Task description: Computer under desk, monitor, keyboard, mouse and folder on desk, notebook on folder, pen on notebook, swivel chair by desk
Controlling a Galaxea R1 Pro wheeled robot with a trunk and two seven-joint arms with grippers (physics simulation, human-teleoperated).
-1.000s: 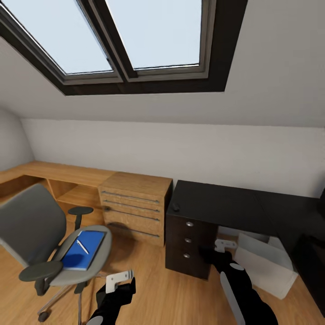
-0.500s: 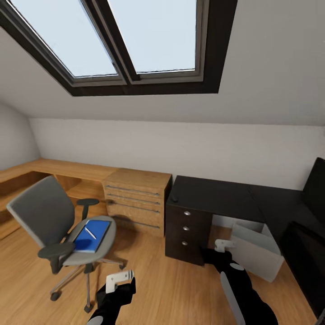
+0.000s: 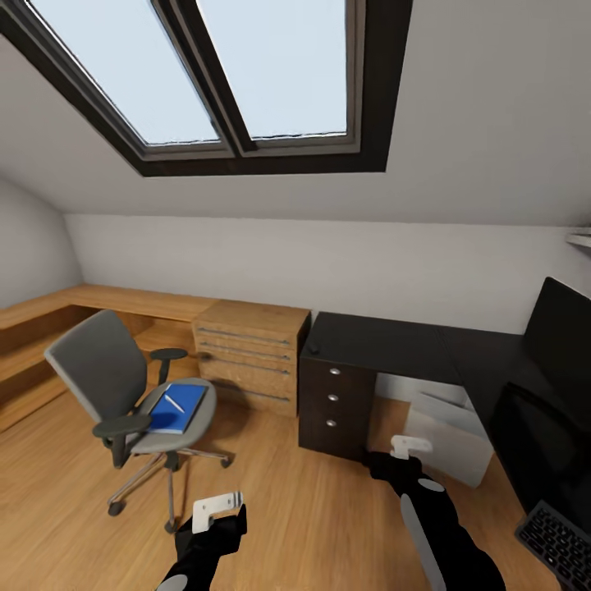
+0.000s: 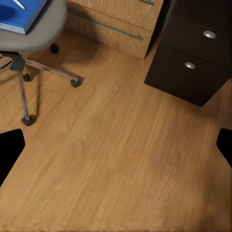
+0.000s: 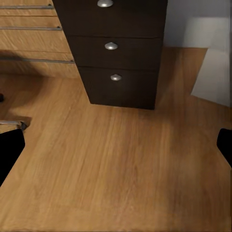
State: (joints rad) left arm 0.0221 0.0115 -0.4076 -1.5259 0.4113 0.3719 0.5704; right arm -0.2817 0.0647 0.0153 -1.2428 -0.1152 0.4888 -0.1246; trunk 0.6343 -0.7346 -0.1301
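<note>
Bedroom floor between swivel chair (image 3: 135, 394) and desk (image 3: 386, 349): both grippers spread, empty; approach the blue folder (image 3: 176, 408) squarely.

Head view. Swivel chair (image 3: 123, 394) at left of frame, on the floor (image 3: 312, 509). Folder (image 3: 177, 408) lies on its seat; pen (image 3: 173, 402) lies on the folder. Wooden drawer chest (image 3: 249, 355) behind and right of the chair, against the back wall. Surface (image 3: 394, 345) just right of the chest, its drawers (image 3: 330, 398) at its left end. Mouse (image 3: 313, 348) on the surface's left front corner. Computer (image 3: 447, 431) on the floor under the surface, right of the drawers. Monitor (image 3: 558, 345) on the surface at right edge of frame. Keyboard (image 3: 562, 542) at lower right corner. Skylight (image 3: 205, 74) across upper left.
</note>
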